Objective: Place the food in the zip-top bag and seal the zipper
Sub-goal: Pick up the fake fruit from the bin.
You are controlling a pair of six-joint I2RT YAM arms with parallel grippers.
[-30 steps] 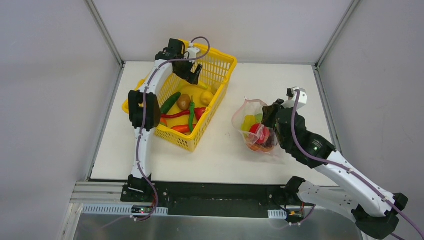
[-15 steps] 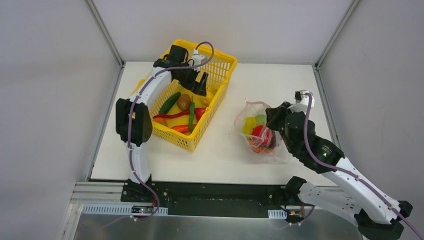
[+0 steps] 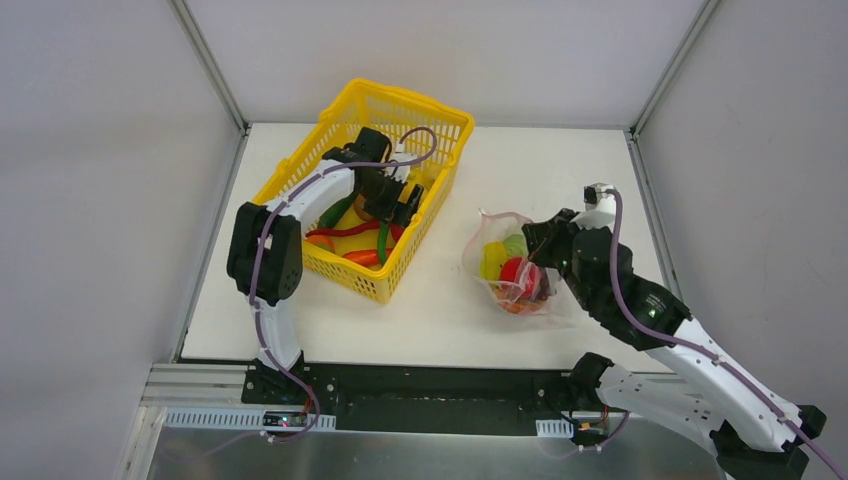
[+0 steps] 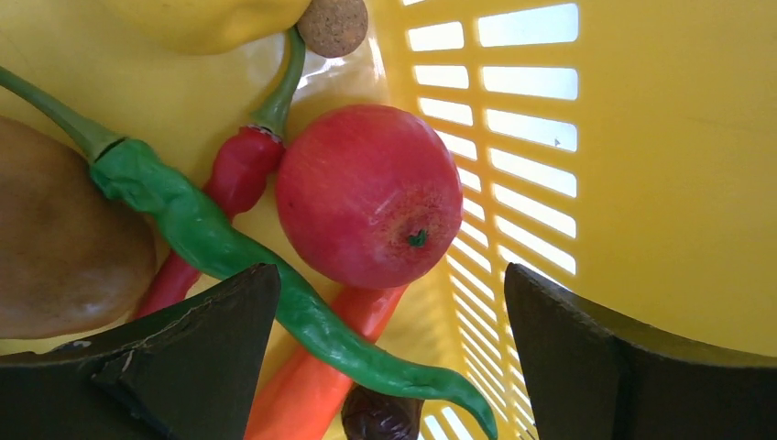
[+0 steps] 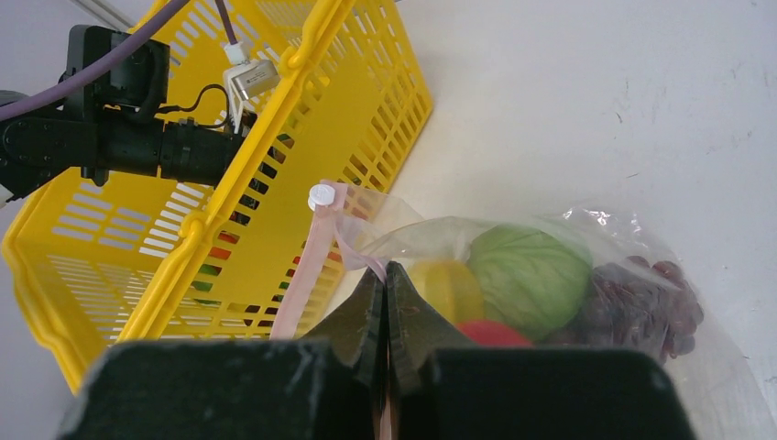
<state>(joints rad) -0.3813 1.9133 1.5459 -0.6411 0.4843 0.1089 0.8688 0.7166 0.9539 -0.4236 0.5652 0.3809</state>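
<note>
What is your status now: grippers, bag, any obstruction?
Left gripper open, over red apple in yellow basket. Right gripper shut on zip-top bag mouth edge; cabbage, grapes inside, zipper not sealed. Green chilli close beside the apple.

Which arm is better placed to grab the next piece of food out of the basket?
Left. The left claw hangs open over the red round toy fruit inside the yellow lattice basket. The right claw is shut on the mouth of the clear floppy zip-top bag.
</note>
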